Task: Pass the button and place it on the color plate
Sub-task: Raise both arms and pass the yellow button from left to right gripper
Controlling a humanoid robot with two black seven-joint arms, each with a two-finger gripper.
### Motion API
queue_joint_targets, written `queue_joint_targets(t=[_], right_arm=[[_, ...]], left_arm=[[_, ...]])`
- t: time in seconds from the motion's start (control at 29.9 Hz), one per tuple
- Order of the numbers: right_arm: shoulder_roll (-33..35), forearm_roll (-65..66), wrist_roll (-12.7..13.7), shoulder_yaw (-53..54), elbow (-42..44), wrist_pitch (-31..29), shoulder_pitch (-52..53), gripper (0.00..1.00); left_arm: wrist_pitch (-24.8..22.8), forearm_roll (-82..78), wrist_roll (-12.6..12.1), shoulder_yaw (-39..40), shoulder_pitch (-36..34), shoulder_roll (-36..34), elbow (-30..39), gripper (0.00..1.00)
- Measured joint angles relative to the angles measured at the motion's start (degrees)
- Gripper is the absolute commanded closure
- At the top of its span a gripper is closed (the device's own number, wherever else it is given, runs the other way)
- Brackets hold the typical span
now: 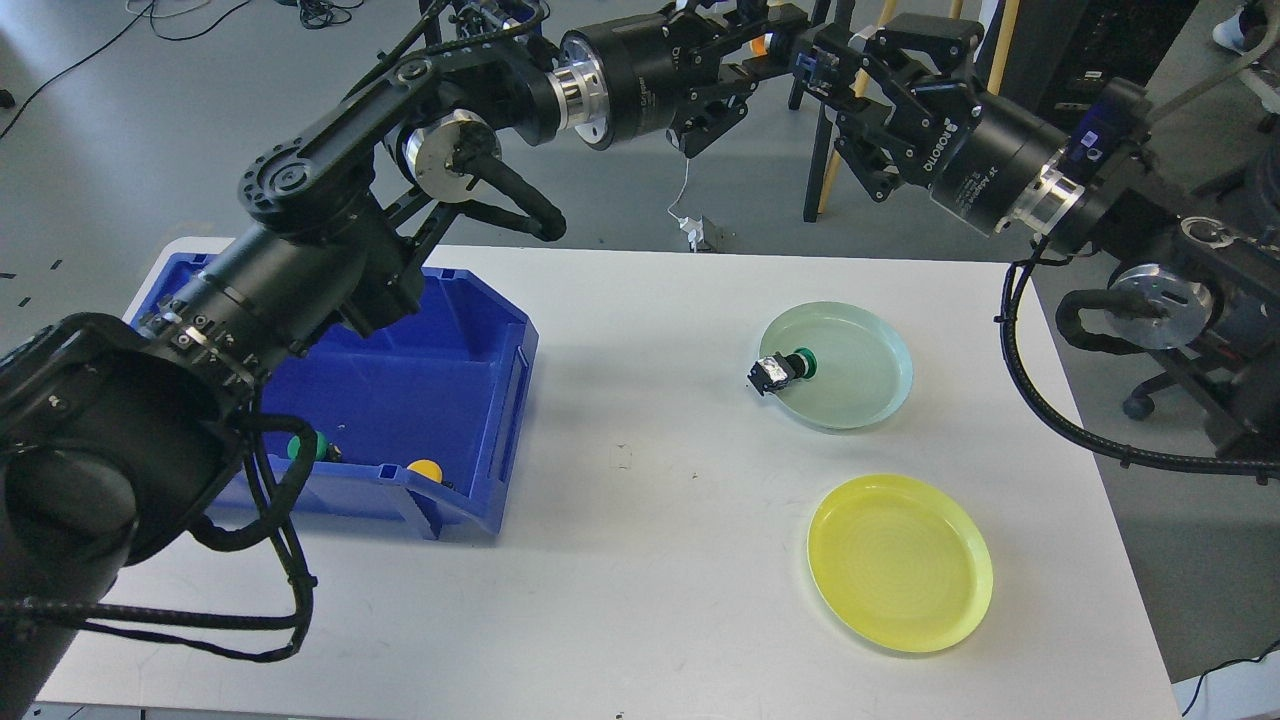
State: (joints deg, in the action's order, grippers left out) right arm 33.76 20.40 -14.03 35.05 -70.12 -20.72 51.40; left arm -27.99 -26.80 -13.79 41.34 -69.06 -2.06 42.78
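Both claws point(775, 45) raised, tips together.

White table point(640, 560) carries a blue bin point(440, 400), green plate point(860, 380) and yellow plate point(900, 562)

You see a white table point(640, 560), a blue bin point(470, 400), a pale green plate point(870, 345) holding a green-capped, black-bodied button point(783, 368), and a yellow plate point(900, 565) with faint concentric rings.

Bright, even overhead light, soft shadows on the white table point(650, 600), sharp focus throughout
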Motion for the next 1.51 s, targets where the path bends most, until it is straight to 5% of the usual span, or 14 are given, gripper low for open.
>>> queue_joint_targets(t=[0.23, 0.47, 1.2, 1.51], right_arm=[[0.0, 0.0, 0.1, 0.0, 0.1, 0.1, 0.0, 0.83], [0.2, 0.1, 0.2, -0.1, 0.2, 0.1, 0.0, 0.83], [0.2, -0.1, 0.2, -0.1, 0.7, 0.1, 0.2, 0.83], [0.4, -0.1, 0.2, -0.1, 0.7, 0.1, 0.8, 0.83]], left_arm=[[0.0, 0.1, -0.1, -0.2, 0.1, -0.1, -0.1, 0.01], [0.0, 0.1, -4.6, -0.4, 0.1, -0.1, 0.1, 0.01], [-0.1, -0.6, -4.6, -0.7, 0.2, -0.7, -0.2, 0.00], [0.0, -0.6, -2.7, -0.8, 0.2, -0.7, -0.4, 0.00]])
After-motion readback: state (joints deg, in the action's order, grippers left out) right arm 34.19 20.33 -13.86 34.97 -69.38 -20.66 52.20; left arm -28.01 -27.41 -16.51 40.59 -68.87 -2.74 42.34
